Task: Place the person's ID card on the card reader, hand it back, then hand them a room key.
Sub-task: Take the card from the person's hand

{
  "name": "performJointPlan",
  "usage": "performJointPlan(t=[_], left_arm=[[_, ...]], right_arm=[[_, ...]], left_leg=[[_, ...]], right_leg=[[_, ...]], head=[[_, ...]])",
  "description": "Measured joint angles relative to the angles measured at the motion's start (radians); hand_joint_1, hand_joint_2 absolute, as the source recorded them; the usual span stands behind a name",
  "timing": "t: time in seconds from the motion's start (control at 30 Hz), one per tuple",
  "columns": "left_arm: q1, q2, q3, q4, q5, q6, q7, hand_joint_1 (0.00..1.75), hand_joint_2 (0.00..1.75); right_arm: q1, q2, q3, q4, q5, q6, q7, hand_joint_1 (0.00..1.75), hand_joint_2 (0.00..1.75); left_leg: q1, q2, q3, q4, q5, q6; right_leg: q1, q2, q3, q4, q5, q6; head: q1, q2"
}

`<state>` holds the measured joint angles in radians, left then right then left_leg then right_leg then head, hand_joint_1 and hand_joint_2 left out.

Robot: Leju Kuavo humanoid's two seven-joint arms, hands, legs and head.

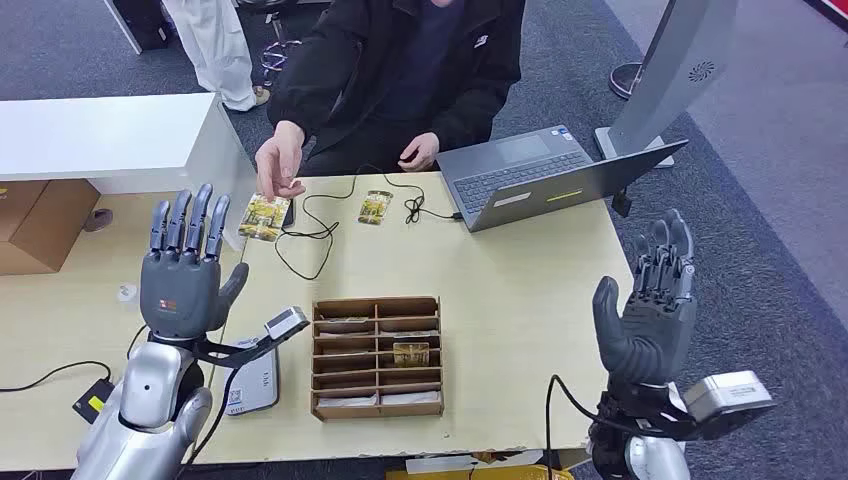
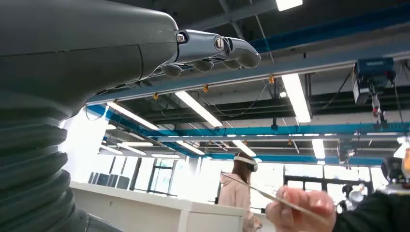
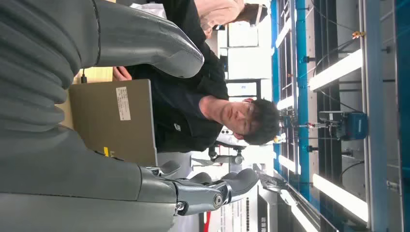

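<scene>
**ID card offered across the desk, both robot hands raised and empty**

The ID card [image 1: 264, 217], yellow-green on its face, is pinched in the person's hand [image 1: 279, 165] above the far side of the wooden table [image 1: 520, 300], beyond and to the left of the wooden card organizer [image 1: 377, 356]. In the left wrist view the same card [image 2: 270, 195] appears edge-on as a thin strip held in that person's fingers.

The left hand [image 1: 185, 270] is raised upright just in front of the card, fingers straight and spread, holding nothing; its fingertips are close to the card but apart from it. The right hand [image 1: 650, 305] is lifted to the right of the organizer, near the table's right edge, fingers loosely extended and apart, also holding nothing.

A second card [image 1: 375, 207] lies flat on the table beyond the organizer, beside a looped black cable [image 1: 320, 215]. The organizer holds cards in several of its compartments, one yellowish card [image 1: 410, 353] near its middle. The white card reader [image 1: 255, 385] sits just left of the organizer, partly behind the left forearm. An open grey laptop [image 1: 540, 180] stands beyond and to the right of the organizer, in front of the seated person in a black jacket [image 1: 400, 70].
</scene>
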<state>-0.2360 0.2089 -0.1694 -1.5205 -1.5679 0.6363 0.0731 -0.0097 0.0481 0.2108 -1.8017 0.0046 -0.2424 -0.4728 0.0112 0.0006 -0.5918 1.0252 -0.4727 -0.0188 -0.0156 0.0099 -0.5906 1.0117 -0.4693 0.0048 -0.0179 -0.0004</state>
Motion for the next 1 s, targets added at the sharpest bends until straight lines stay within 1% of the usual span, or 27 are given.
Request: performJointPlan(t=[0.23,0.43,0.57,0.7,0.73,0.83,1.0], left_arm=[[-0.058,0.040,-0.002,0.096,-0.002,-0.019,0.007,0.00,1.75],[-0.086,0.065,-0.038,0.146,-0.003,-0.020,0.066,0.00,1.75],[-0.097,0.082,-0.079,0.164,-0.003,-0.020,0.105,0.00,1.75],[-0.108,0.102,-0.138,0.174,-0.003,-0.020,0.139,0.13,1.75],[-0.110,0.106,-0.152,0.175,-0.004,-0.021,0.146,0.12,1.75],[-0.118,0.122,-0.193,0.176,-0.003,-0.022,0.174,0.03,1.75],[-0.137,0.148,-0.270,0.176,-0.004,-0.031,0.222,0.00,1.75]], right_arm=[[-0.012,0.004,0.009,0.015,-0.005,0.002,0.001,0.00,1.75],[-0.020,0.005,0.014,0.022,-0.005,0.002,0.001,0.00,1.75],[-0.021,0.005,0.015,0.022,-0.005,0.001,0.001,0.00,1.75],[-0.022,0.005,0.015,0.022,-0.005,0.001,0.001,0.00,1.75],[-0.022,0.005,0.015,0.022,-0.005,0.001,0.001,0.00,1.75],[-0.022,0.005,0.015,0.022,-0.005,0.001,0.000,0.00,1.75],[-0.021,0.005,0.015,0.022,-0.005,0.001,-0.001,0.00,1.75]], left_leg=[[0.000,0.000,0.000,0.000,0.000,0.000],[0.000,0.000,0.000,0.000,0.000,0.000],[0.000,0.000,0.000,0.000,0.000,0.000],[0.000,0.000,0.000,0.000,0.000,0.000],[0.000,0.000,0.000,0.000,0.000,0.000],[0.000,0.000,0.000,0.000,0.000,0.000],[0.000,0.000,0.000,0.000,0.000,0.000]], right_leg=[[0.000,0.000,0.000,0.000,0.000,0.000],[0.000,0.001,0.000,0.000,0.000,0.000],[0.000,0.001,-0.001,0.000,0.000,0.000],[0.000,0.001,-0.001,0.000,0.000,0.000],[0.000,0.001,-0.001,0.000,0.000,0.000],[0.000,0.001,-0.001,0.000,0.000,0.000],[0.000,0.001,-0.001,0.000,0.000,0.000]], head=[[0.000,0.000],[0.000,0.000],[0.000,0.000],[0.000,0.000],[0.000,0.000],[0.000,0.000],[0.000,0.000]])
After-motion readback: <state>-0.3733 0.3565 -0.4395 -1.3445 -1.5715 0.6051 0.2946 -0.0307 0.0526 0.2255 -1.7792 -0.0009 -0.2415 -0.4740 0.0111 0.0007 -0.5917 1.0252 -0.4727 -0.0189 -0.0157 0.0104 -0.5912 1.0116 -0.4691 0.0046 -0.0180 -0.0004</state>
